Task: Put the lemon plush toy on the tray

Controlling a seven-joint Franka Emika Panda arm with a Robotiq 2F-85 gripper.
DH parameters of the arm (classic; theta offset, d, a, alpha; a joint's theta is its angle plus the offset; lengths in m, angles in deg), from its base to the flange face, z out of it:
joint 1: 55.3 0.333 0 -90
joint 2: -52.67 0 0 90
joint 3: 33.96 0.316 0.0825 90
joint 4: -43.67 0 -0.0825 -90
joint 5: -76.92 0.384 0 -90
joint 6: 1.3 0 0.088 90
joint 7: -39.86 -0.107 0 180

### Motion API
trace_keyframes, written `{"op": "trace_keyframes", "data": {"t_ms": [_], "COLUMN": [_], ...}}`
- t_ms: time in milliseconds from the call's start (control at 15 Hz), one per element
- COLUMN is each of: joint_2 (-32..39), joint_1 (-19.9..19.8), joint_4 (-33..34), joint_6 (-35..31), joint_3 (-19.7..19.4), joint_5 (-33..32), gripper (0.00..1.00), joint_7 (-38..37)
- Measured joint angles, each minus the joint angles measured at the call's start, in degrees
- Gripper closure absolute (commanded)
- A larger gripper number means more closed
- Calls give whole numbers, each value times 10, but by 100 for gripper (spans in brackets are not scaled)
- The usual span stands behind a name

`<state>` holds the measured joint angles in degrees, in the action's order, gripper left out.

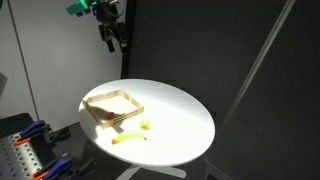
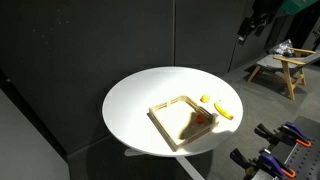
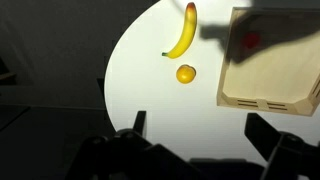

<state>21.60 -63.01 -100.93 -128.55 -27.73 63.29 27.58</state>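
Nearest in the wrist view, our gripper (image 3: pixel 196 124) hangs with its jaws wide apart, holding nothing. Beyond it the lemon plush toy (image 3: pixel 186 73), a small yellow-orange lump, lies on the table (image 3: pixel 140 70) beside the tray (image 3: pixel 262 100). It looks round, so we cannot tell its long axis. Only an exterior view shows the gripper (image 1: pixel 112 41) high above the far edge.

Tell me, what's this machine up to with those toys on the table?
A robot arm's pincer hangs high above the round white table, open and holding nothing. On the table sits a shallow square light-wood tray with a small red object inside it. Beside the tray, outside it, lie a small round yellow-orange lemon plush toy and a longer curved yellow banana-shaped toy. The lemon has not been picked up yet; nothing is being touched.
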Motion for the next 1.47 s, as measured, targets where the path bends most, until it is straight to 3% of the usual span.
{"op": "trace_keyframes", "data": {"t_ms": [933, 1467], "joint_2": [2, 30], "joint_1": [2, 3], "joint_4": [0, 41], "joint_6": [3, 91], "joint_3": [-2, -29], "joint_5": [0, 5], "gripper": [0, 0], "joint_7": [0, 0]}}
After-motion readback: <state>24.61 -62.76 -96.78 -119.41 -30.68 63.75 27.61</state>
